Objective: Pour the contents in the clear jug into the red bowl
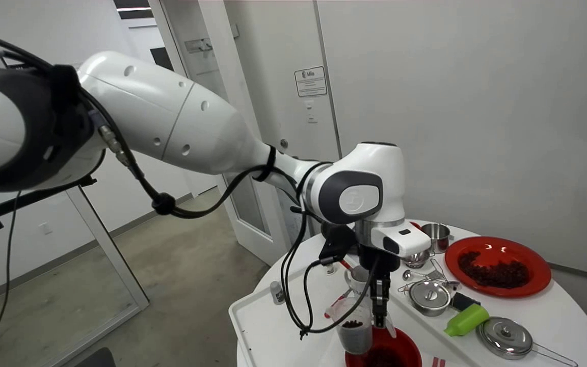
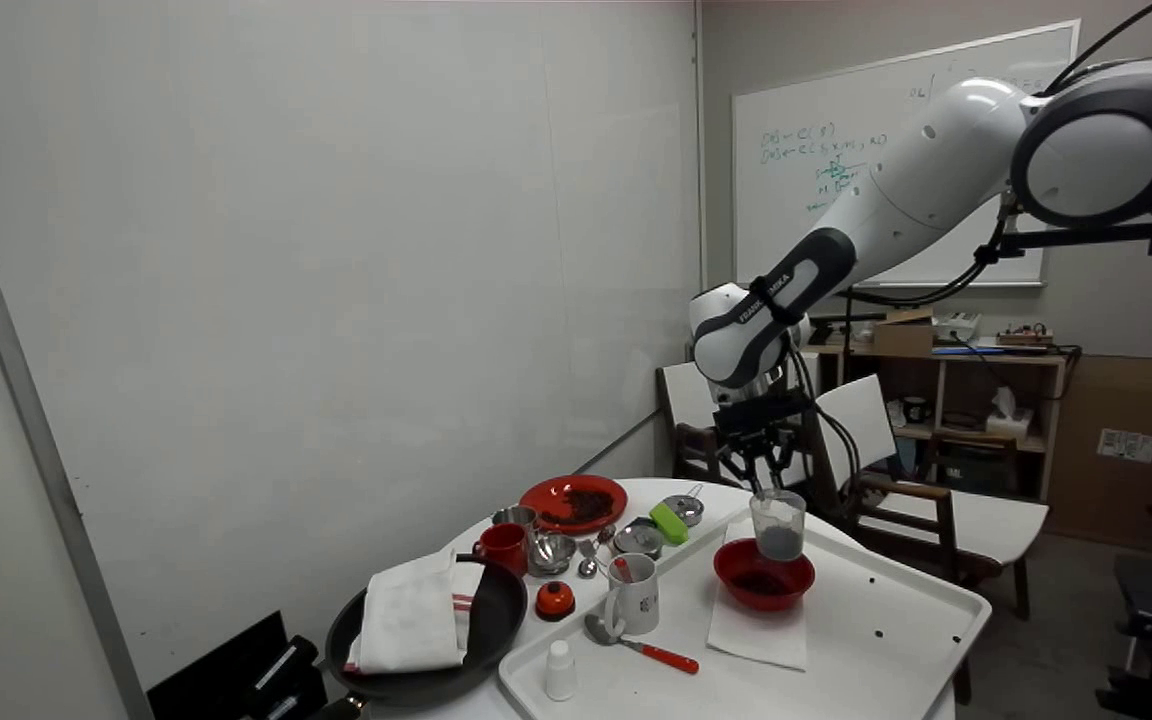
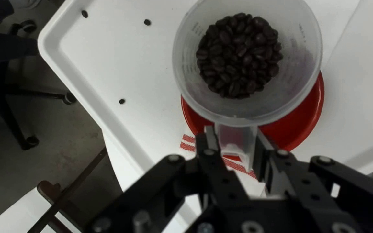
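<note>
The clear jug [image 3: 298, 76] is see-through and holds dark beans [image 3: 238, 55]. It hangs about upright over the red bowl [image 3: 309, 111] in the wrist view, covering much of it. The jug also shows in both exterior views [image 1: 354, 334] [image 2: 778, 520], above the bowl's rim [image 1: 406, 346] [image 2: 766, 600]. Dark contents lie in the bowl's bottom. My gripper [image 3: 235, 139] has its fingers on either side of the jug's handle [image 3: 236, 137] and is shut on it. The gripper also shows in both exterior views [image 1: 380, 321] [image 2: 761, 488].
The bowl stands on a cloth [image 2: 756, 640] on a white tray [image 2: 896, 680] with several loose beans [image 3: 147, 22]. A white mug [image 2: 636, 600], red-handled spoon [image 2: 671, 658] and white shaker [image 2: 560, 672] stand there too. Beyond are a red dish [image 1: 533, 270], metal lids [image 1: 429, 295] and a pan [image 2: 511, 620].
</note>
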### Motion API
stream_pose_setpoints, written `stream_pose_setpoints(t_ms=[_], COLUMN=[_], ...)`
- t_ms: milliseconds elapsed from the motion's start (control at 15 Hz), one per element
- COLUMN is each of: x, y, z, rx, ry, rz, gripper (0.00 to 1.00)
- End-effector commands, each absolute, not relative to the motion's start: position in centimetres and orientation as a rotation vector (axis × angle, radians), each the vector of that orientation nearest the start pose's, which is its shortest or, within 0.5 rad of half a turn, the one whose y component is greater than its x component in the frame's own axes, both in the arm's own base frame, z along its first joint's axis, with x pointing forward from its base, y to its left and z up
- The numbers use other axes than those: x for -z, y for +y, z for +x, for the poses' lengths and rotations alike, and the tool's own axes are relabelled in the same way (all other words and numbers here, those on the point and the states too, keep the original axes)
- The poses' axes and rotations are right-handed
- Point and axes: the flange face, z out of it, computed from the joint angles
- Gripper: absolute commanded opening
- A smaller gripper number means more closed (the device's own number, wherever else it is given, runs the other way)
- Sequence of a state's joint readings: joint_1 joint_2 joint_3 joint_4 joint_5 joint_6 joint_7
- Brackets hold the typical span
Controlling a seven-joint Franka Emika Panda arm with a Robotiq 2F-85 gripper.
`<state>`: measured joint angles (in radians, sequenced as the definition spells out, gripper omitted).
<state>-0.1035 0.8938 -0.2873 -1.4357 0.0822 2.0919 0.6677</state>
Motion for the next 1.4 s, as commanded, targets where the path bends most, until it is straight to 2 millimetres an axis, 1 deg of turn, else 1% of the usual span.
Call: stream_pose_setpoints(t_ms=[0, 333, 667, 1000, 1333], x=[-14.6, -13.5, -14.0, -14.4, -13.8], y=[-22.9, -21.7, -20.9, -20.5, -20.1], z=[66.5, 67.0, 67.2, 67.4, 67.4], rx=[-0.157, 0.04, 0.182, 0.367, 0.516], ry=[1.765, 1.913, 2.042, 2.224, 2.427], rz=[-2.903, -2.975, -3.008, -2.942, -2.861], gripper=[0.11, 0.11, 0.11, 0.11, 0.1])
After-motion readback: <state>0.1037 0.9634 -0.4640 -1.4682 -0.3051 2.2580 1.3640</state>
